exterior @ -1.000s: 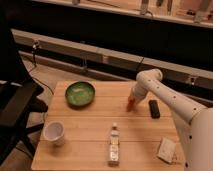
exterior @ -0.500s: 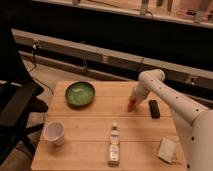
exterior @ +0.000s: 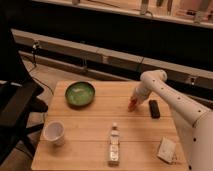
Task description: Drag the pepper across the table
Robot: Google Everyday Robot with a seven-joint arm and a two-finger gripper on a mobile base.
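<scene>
The pepper [exterior: 132,105] is a small orange-red tapered item on the light wooden table [exterior: 95,127], at the right of its middle. My gripper [exterior: 134,100] comes down from the white arm [exterior: 165,92] on the right and sits right over the pepper, touching or holding its top end. The pepper's upper part is hidden by the gripper.
A black remote-like bar [exterior: 154,108] lies just right of the pepper. A green bowl [exterior: 80,93] stands at the back left, a white cup [exterior: 54,132] at the front left, a small bottle [exterior: 114,144] at the front middle, a white packet [exterior: 166,149] at the front right. A dark chair [exterior: 15,107] stands left of the table.
The arm's elbow has shifted slightly; the gripper and pepper stay at about the same spot on the table.
</scene>
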